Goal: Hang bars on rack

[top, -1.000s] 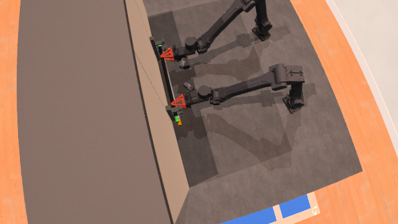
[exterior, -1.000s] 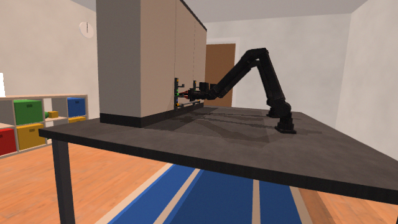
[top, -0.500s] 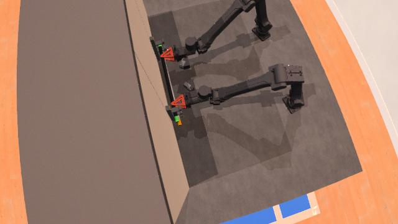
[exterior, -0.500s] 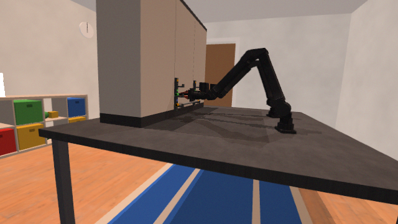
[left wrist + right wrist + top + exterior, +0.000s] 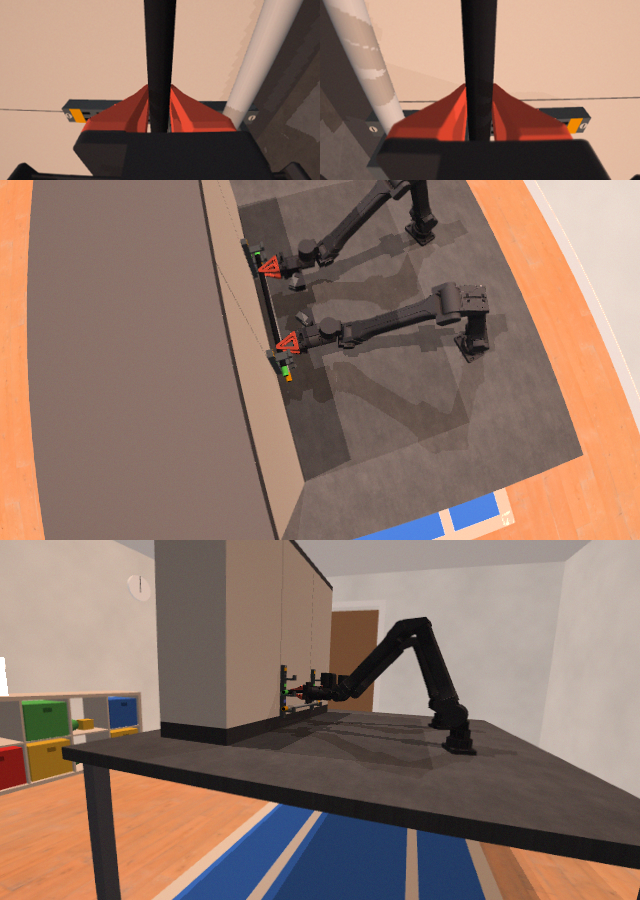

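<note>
A black bar (image 5: 268, 299) (image 5: 159, 48) (image 5: 479, 48) with green ends lies level along the wall at about the middle arms' height. My left gripper (image 5: 279, 343) (image 5: 159, 89) and right gripper (image 5: 260, 270) (image 5: 480, 85) are shut on it near its two ends, just inboard of the uprights. Whether it touches the middle arms is not clear. A pale bar (image 5: 304, 706) (image 5: 261, 60) (image 5: 364, 60) with orange ends lies on the lowest pair. The near upright (image 5: 283, 674) shows an orange label on top, a green one in the middle and a blue one low down.
The empty top rack arm (image 5: 291, 677) juts out above the black bar. The far upright (image 5: 248, 255) (image 5: 313, 674) stands beyond my right gripper. The wall (image 5: 255, 630) is close behind the fingertips, and the table top (image 5: 380, 780) is below.
</note>
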{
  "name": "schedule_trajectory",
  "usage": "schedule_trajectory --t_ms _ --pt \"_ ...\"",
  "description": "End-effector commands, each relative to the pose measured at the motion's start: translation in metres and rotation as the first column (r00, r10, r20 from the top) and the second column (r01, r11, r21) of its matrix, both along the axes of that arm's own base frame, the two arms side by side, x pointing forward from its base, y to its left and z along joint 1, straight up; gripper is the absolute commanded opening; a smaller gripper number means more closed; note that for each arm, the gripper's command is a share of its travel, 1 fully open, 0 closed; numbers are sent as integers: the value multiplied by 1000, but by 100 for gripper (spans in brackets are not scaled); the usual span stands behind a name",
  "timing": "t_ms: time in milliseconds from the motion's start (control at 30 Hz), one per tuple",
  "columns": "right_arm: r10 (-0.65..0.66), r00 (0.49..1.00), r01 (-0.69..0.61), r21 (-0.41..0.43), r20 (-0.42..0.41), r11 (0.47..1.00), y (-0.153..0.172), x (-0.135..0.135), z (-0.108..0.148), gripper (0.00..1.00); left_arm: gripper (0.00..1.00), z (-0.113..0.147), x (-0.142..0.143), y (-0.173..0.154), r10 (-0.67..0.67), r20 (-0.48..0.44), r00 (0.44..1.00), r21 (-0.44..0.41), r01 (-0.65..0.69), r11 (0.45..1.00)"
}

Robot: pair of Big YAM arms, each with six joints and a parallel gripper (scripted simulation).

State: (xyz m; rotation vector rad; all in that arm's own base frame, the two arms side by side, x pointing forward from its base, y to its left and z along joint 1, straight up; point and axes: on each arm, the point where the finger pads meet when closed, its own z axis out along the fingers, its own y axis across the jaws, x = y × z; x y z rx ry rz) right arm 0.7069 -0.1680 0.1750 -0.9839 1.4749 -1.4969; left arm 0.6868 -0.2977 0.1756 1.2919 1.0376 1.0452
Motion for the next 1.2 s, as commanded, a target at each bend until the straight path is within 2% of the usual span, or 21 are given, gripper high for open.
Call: schedule_trajectory --t_ms 0,1167 --pt "-13 1000 13 6 24 1000 -8 -1 4 0 0 27 4 6 15 51 999 -43 -13 999" --pt "-13 1000 13 7 25 1000 -8 -1 17 0 0 38 2 6 15 51 999 -43 -13 999"
